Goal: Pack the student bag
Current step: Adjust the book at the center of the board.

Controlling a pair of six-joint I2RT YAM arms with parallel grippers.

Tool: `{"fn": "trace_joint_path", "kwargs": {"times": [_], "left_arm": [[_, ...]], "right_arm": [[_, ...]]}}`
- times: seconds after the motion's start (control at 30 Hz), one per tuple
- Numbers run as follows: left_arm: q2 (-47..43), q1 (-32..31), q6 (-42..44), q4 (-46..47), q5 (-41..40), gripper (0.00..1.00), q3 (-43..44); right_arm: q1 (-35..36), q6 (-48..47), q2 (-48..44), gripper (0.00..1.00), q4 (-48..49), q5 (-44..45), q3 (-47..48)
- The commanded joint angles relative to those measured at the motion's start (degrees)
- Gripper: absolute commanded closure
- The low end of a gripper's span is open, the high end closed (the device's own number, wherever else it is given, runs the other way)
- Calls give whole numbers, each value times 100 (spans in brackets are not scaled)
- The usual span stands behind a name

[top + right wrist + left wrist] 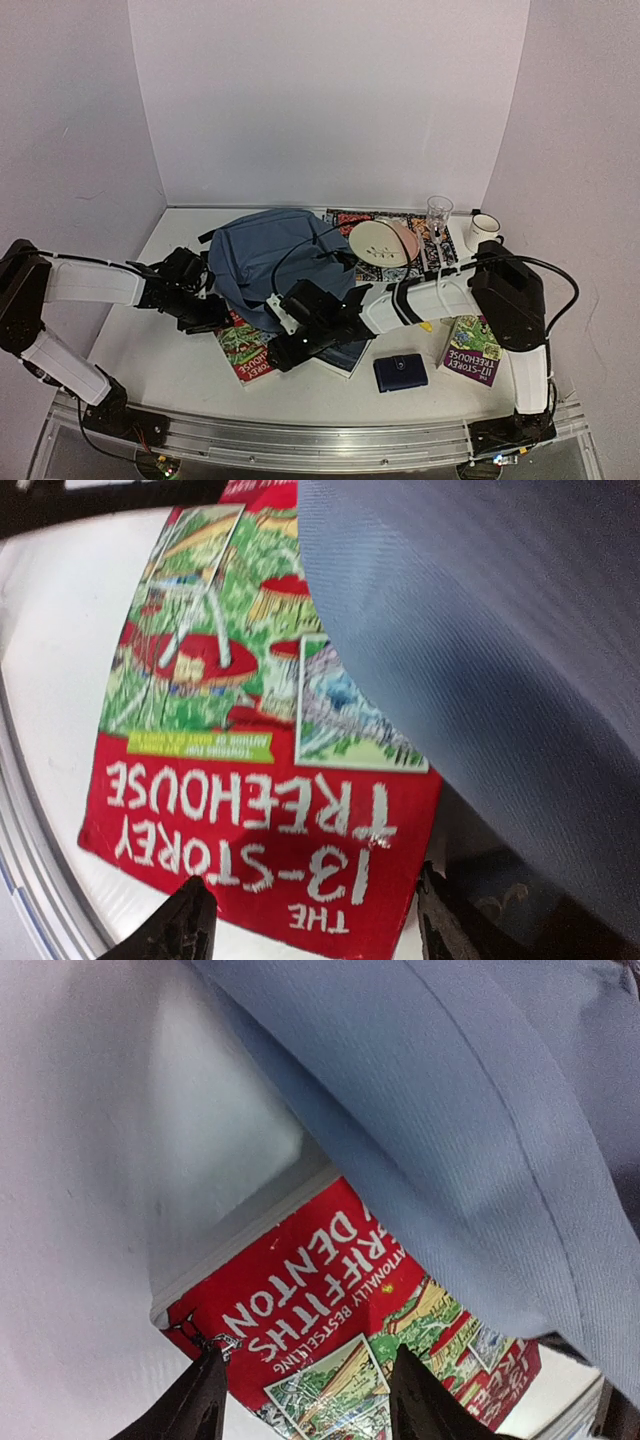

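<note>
The student bag [275,258] lies slumped mid-surface toward the far edge, its near side draped over a red book [246,354] that pokes out toward the near edge. The left gripper [310,1408] sits at the bag's left side and the right gripper [315,930] at its near side. Each has its fingers spread apart over the book's cover, holding nothing.
</note>
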Motion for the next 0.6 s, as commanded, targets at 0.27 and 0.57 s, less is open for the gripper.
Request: {"fn": "trace_joint_path", "kwargs": {"times": [0.27,0.57], "left_arm": [[-572,-690,-1061,-1234,505,39,-349],[-1116,-686,-1483,-1754,111,36,-231]], "right_arm": [[-55,276,-348,28,-573,416,-66],[-98,201,52,24,-718,362,273]]}}
